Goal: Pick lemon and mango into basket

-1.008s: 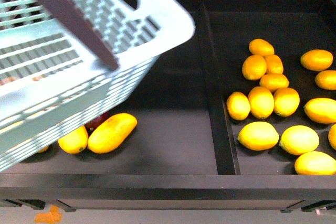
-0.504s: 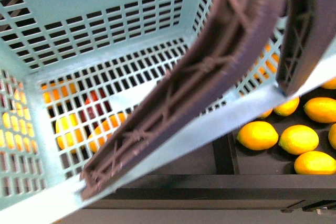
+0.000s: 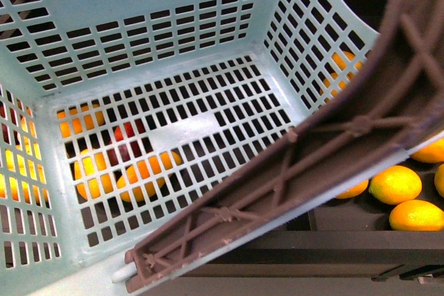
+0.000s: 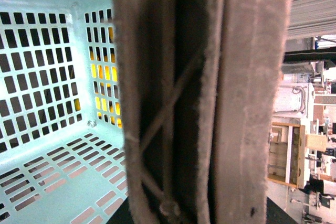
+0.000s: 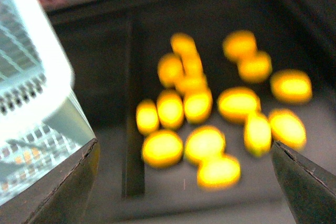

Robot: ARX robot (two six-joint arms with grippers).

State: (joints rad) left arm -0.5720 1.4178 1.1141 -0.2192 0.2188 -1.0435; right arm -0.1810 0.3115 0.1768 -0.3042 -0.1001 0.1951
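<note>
- Fingers (image 5: 63, 187) of the right gripper (image 5: 184, 141) stand wide apart in the right wrist view, with nothing held between them.
- That view is blurred. The basket (image 5: 31, 77) fills one side, and a cluster of lemons (image 5: 163, 148) lies well apart from it in a dark tray (image 5: 105, 66), beyond a raised divider (image 5: 134, 129).
- Left wrist view: the brown ribbed handle (image 4: 252, 103) fills most of the picture, very close to the camera. Beside it shows the basket's slotted inside, with yellow fruit (image 4: 102, 77) glimpsed through a side wall.
- The tips of the left gripper's fingers show at the bottom edge of that view, on either side of the handle.
- Front view: the basket is tilted toward the camera and covers most of the picture, and the handle crosses its near rim slantwise.
- A pale peg of the basket sits at the handle's lower end.
- The mango (image 3: 146, 175) lies under the basket, outside it, seen through the floor slots. A second yellow fruit (image 3: 94, 178) and a red fruit (image 3: 128, 136) lie just beside the mango.
- More lemons lie outside the basket, past its near right corner.
</note>
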